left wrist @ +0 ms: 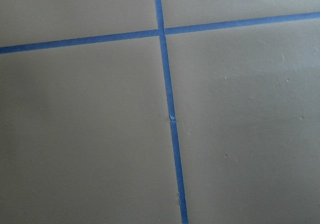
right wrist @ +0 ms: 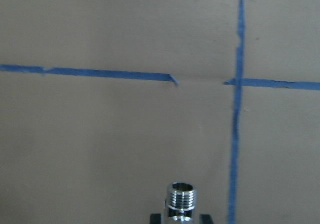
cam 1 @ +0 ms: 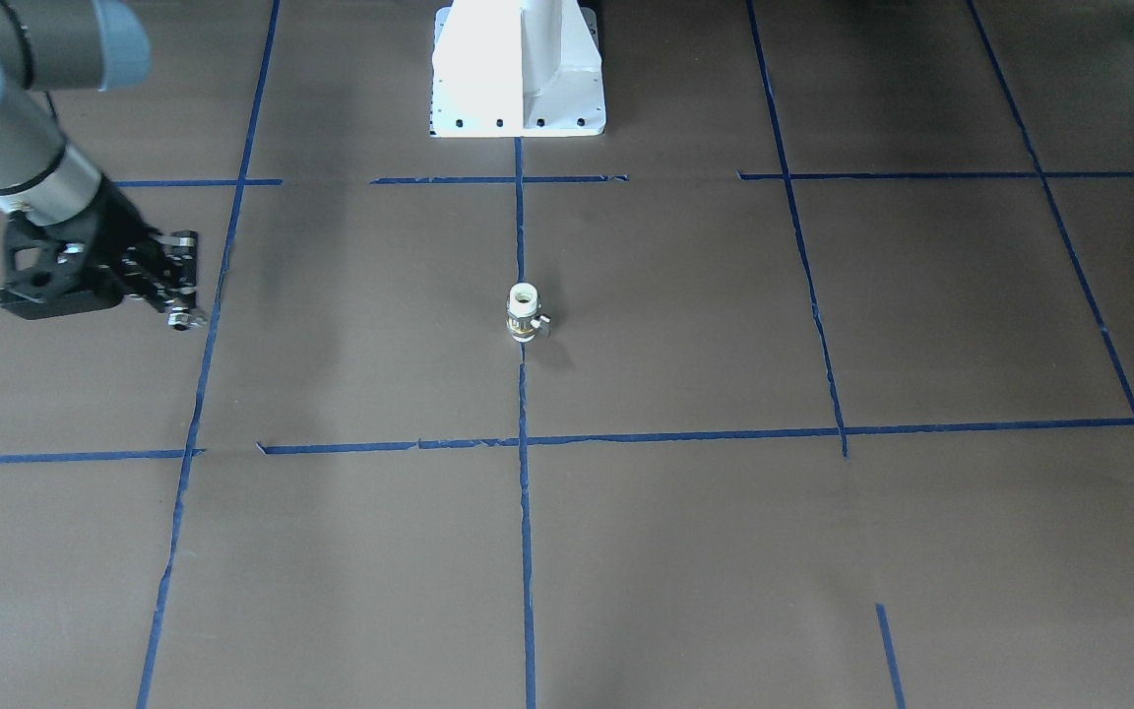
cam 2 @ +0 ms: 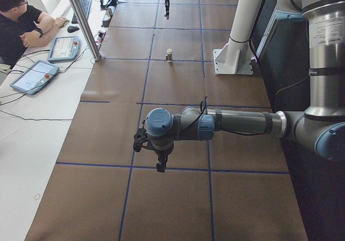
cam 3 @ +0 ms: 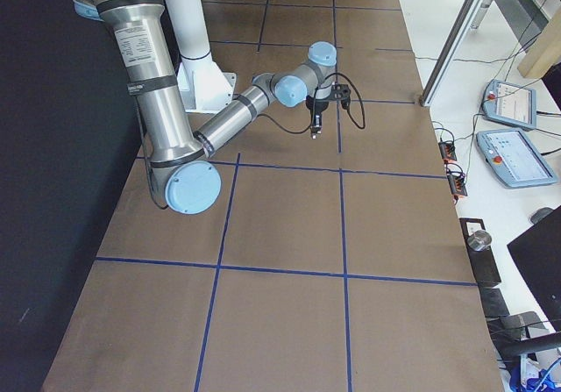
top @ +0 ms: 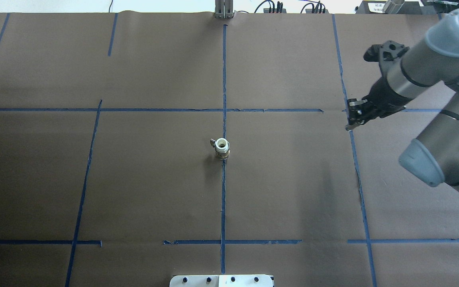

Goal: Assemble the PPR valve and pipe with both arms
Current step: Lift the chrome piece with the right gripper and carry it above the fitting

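Note:
The PPR valve (cam 1: 525, 313) stands upright at the table's centre on a blue tape line, white end up, and also shows in the overhead view (top: 222, 148) and the left exterior view (cam 2: 169, 55). My right gripper (top: 351, 119) hangs above the table well to the valve's right, and appears at the front view's left (cam 1: 183, 300). It is shut on the pipe (right wrist: 182, 200), a chrome threaded fitting between its fingertips. My left gripper (cam 2: 160, 165) shows only in the left exterior view, far from the valve; I cannot tell whether it is open or shut.
The white robot base (cam 1: 518, 69) stands at the table's robot-side edge. Blue tape lines (left wrist: 167, 98) grid the brown table cover. An operator (cam 2: 21, 20) sits beside a metal post (cam 2: 81, 20) at a side desk with tablets.

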Robot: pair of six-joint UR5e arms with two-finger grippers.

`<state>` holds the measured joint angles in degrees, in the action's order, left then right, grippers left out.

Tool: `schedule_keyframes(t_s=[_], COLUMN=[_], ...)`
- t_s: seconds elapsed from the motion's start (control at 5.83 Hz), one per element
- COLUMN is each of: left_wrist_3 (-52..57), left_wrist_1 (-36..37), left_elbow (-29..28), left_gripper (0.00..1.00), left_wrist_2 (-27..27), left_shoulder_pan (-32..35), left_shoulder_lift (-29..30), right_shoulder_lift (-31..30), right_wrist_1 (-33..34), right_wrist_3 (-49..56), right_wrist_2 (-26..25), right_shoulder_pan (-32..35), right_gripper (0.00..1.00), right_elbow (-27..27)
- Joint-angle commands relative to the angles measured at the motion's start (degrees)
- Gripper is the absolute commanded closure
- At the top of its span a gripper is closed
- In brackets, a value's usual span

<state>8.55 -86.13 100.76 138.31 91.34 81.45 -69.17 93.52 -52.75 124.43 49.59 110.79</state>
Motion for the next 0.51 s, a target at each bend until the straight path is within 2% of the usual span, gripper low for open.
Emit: schedule_keyframes(t_s=[0.0, 0.34], left_wrist_3=[-0.4, -0.4], left_wrist_1=[0.0, 0.0], left_elbow=[0.0, 0.0], left_gripper=[0.00, 0.00], left_wrist_2=[-0.3, -0.3], left_shoulder_pan=[0.1, 0.0], left_shoulder_lift=[-0.1, -0.1], right_shoulder_lift=[11.5, 18.1], right_wrist_1=[5.6, 8.5], right_wrist_3=[-18.0, -35.2], right_wrist_2=[-4.5, -10.8], right_shoulder_pan=[-6.0, -13.0], right_gripper=[1.00, 1.00], right_elbow=[-0.3, -0.5])
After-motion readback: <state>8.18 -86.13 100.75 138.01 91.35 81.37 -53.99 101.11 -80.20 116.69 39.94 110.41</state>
